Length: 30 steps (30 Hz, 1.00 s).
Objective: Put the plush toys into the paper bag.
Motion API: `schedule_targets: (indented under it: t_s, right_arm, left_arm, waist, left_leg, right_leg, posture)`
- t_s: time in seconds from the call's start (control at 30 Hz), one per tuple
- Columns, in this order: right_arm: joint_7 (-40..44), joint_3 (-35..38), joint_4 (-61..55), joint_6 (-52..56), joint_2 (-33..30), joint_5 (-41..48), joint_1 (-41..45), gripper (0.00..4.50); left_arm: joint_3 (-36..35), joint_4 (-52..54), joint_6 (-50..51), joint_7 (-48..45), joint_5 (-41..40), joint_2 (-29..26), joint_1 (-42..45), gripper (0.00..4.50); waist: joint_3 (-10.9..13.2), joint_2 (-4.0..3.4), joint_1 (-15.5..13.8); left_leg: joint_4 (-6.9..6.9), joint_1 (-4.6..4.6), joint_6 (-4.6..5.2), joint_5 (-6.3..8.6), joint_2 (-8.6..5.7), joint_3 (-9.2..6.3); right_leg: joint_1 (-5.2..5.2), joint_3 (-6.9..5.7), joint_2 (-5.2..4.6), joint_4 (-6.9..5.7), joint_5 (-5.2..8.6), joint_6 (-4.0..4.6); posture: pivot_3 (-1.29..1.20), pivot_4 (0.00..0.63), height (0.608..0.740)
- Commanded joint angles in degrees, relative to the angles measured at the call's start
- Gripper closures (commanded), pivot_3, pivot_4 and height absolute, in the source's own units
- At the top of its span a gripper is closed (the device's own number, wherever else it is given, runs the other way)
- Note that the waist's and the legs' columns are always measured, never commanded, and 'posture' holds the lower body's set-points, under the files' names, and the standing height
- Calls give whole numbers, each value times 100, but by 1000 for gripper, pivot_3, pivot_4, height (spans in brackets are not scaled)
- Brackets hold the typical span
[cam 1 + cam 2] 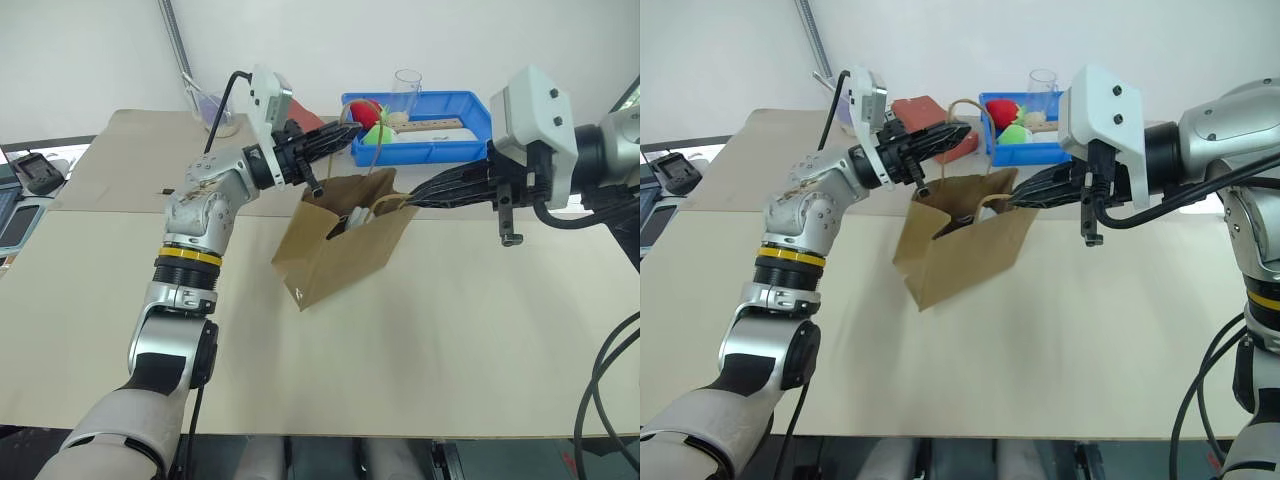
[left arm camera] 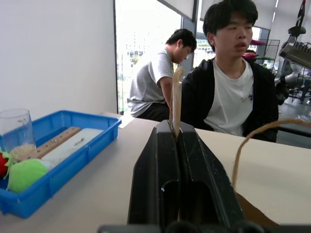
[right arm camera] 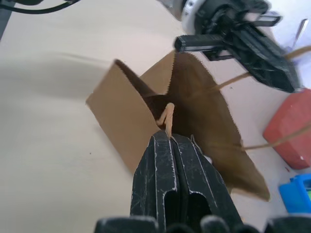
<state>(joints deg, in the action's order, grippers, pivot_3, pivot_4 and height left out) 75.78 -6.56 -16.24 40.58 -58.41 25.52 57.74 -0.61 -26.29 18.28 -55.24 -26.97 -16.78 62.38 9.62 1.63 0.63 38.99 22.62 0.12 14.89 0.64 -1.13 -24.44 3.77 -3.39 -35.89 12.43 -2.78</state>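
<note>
The paper bag [image 1: 340,245] is hanging tilted over the middle of the desk [image 1: 450,340], toward its far edge, its mouth pulled open between the two arms and its lower corner looking to be resting on the desk top. The left gripper [image 1: 345,135] is pinching one twine handle [image 1: 965,105] with its jaws fully closed; the left wrist view is showing that twine strand standing up out of the clamped fingertips, along with two seated people beyond the far edge of the desk, whom the head views are not taking in. The right gripper [image 1: 1012,198] is likewise clamped tight on the other handle at the bag's opposite rim, and the right wrist view is looking straight down into the dark opening, where a loop of twine is poking up from the closed fingers [image 3: 175,160]. From the head views something pale with a grey patch is peeking out of the bag's mouth, too hidden to identify. A blue tray [image 1: 450,125] is sitting at the far edge, just right of the middle, holding red and green round toys [image 1: 372,120], a clear cup [image 1: 407,90] beside them, and a red block [image 1: 925,110] is lying near the far edge behind the left gripper.
</note>
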Motion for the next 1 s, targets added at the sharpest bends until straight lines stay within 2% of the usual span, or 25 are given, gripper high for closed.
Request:
schedule_targets:
  t_s: [0.03,0.13,0.27,0.33,0.43,0.67,0.7,0.73,1.0]
  right_arm:
    - [-18,-12,-14,-96,17,-94,198,4482]
    - [-394,-406,-43,-4,368,-420,350,4482]
    - [-775,-488,-98,305,741,-456,368,4482]
    - [-873,-490,-107,291,807,-493,278,3863]
    - [-940,-416,-117,229,810,-467,123,2893]
    - [-974,11,154,252,742,-243,88,456]
    - [-980,74,225,246,716,-243,78,112]
    - [-988,124,286,235,686,-244,63,28]
    - [-1408,593,649,311,707,-136,54,28]
  left_arm:
    - [-3,-120,-281,-139,123,93,136,4500]
    - [43,-200,-346,-292,208,86,28,4500]
    - [126,-270,-653,-349,517,-21,-116,4500]
    - [117,-270,-712,-285,642,-89,-179,4500]
    - [93,-135,-716,-408,707,-275,-316,3568]
    - [-190,331,-388,-557,508,-921,-522,202]
    - [-234,427,-290,-596,459,-1029,-556,0]
    - [-276,529,-167,-626,401,-1121,-589,0]
    - [-818,1255,843,-728,-253,-1782,-888,0]
  waist:
    - [0,0,6]
    - [0,0,52]
    - [0,0,64]
    - [0,0,40]
    - [0,0,19]
    - [0,-1,16]
    - [0,-1,19]
    - [0,-1,30]
    - [1,-2,41]
  left_leg:
    - [0,0,0,0,0,0]
    - [0,1,0,0,1,3]
    - [-1,2,0,0,5,1]
    - [1,10,0,-1,4,0]
    - [17,53,-1,-1,2,-2]
    - [23,68,-1,-1,-2,-4]
    - [22,66,-1,-1,-2,-4]
    - [22,66,-1,-1,-1,-4]
    - [22,61,-1,-1,4,-2]
  right_leg:
    - [-1,0,-1,-1,0,0]
    - [-10,1,0,-7,0,0]
    - [-20,2,6,-22,0,1]
    - [-29,2,4,-27,-1,2]
    - [-68,2,2,-37,-2,2]
    - [-83,-1,-2,-79,-3,1]
    - [-82,-1,-2,-79,-3,1]
    - [-82,-1,-2,-79,-3,1]
    - [-82,-1,2,-86,-3,2]
  posture:
    - [0,150,740]
    - [0,150,740]
    - [0,150,740]
    - [0,150,740]
    - [0,150,740]
    - [0,150,740]
    - [0,150,740]
    - [0,150,740]
    - [0,150,740]
